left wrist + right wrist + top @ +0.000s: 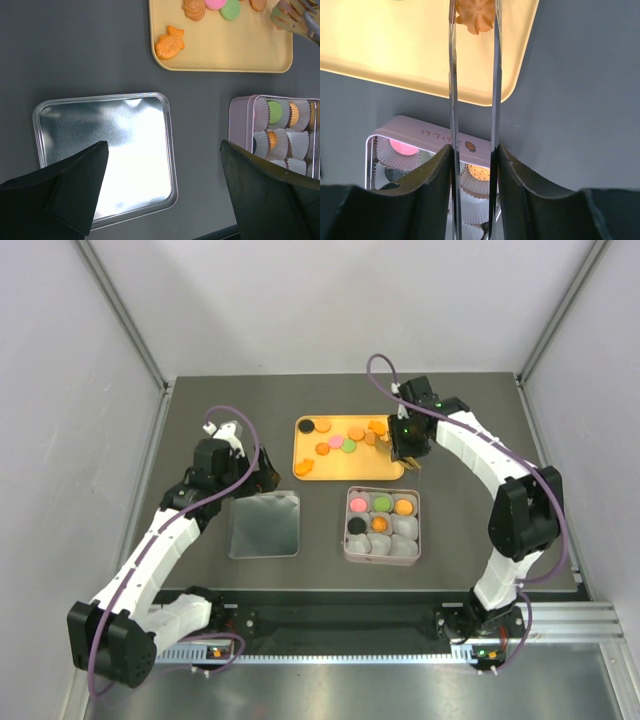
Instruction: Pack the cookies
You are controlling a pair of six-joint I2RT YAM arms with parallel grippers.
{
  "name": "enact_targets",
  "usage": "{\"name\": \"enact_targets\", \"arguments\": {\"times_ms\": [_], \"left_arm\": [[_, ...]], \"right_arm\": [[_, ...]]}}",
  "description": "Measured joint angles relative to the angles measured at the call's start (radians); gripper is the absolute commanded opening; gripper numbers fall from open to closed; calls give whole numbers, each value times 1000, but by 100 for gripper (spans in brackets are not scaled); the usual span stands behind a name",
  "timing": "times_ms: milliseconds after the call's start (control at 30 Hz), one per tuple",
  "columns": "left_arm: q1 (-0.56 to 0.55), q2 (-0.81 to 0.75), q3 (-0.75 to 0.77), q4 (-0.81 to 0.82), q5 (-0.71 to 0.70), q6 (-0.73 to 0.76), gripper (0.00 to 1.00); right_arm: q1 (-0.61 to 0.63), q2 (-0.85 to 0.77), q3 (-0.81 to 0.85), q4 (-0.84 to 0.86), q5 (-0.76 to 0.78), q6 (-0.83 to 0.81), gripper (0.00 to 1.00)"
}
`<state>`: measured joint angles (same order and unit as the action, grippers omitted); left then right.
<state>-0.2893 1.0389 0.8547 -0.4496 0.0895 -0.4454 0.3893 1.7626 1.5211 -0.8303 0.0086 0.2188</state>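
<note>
Grey table (200,420) is carrying yellow tray (350,468) w/ cookies (323,426) and tin (440,135) w/ some packed; we are seeing right gripper (472,160) clamping tongs (452,75) on orange cookie (475,15) over tray, left gripper (164,147) gaping wide above lid (125,140).

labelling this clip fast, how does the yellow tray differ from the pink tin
The tray is yellow and oblong; the tin is pink and square. On the tray the cookies lie loose; in the tin each sits in its own paper cup. Both hold cookies.
</note>
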Motion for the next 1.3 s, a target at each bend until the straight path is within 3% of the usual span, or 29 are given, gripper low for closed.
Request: {"name": "enact_targets", "arguments": {"times_ms": [400,933,1300], "left_arm": [[0,0,0,0,0,0,98],[0,0,0,0,1,0,98],[0,0,0,0,1,0,98]], "right_arm": [[0,-175,-34,-33,-29,2,38],[0,-627,-305,-215,-76,18,39],[13,-812,-521,-315,-128,79,38]]}}
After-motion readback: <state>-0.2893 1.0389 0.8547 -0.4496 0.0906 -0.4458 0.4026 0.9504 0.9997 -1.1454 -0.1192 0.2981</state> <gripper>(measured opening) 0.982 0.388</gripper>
